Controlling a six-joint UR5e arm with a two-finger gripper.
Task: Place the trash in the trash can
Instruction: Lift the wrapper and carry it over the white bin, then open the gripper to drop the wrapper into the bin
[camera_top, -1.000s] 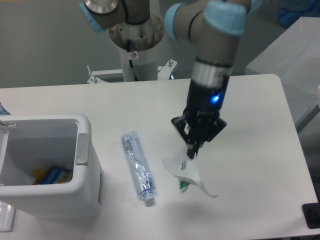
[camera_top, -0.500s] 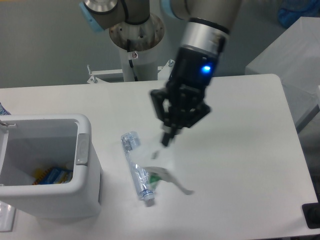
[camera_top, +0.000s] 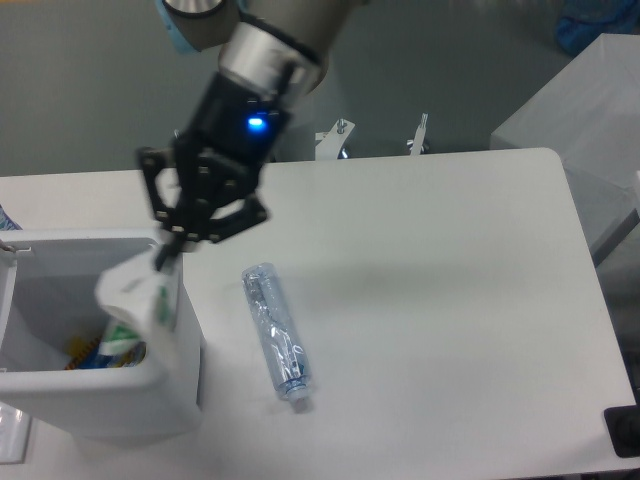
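My gripper (camera_top: 166, 254) hangs over the right rim of the white trash can (camera_top: 60, 405), shut on the crumpled clear wrapper (camera_top: 132, 300). The wrapper, with green marks, dangles blurred from the fingertips and hangs partly inside the can's opening. The crushed clear plastic bottle (camera_top: 277, 331) lies on the white table just right of the can, its small cap toward the front edge. It is apart from the gripper.
Inside the can lies a blue and yellow packet (camera_top: 92, 352). A grey box (camera_top: 600, 120) stands at the table's right side, and the arm's base post (camera_top: 330, 140) rises behind the table's back edge.
The gripper has lifted the wrapper off the table and carried it left, from right of the bottle to over the can's rim. The bottle has stayed put.
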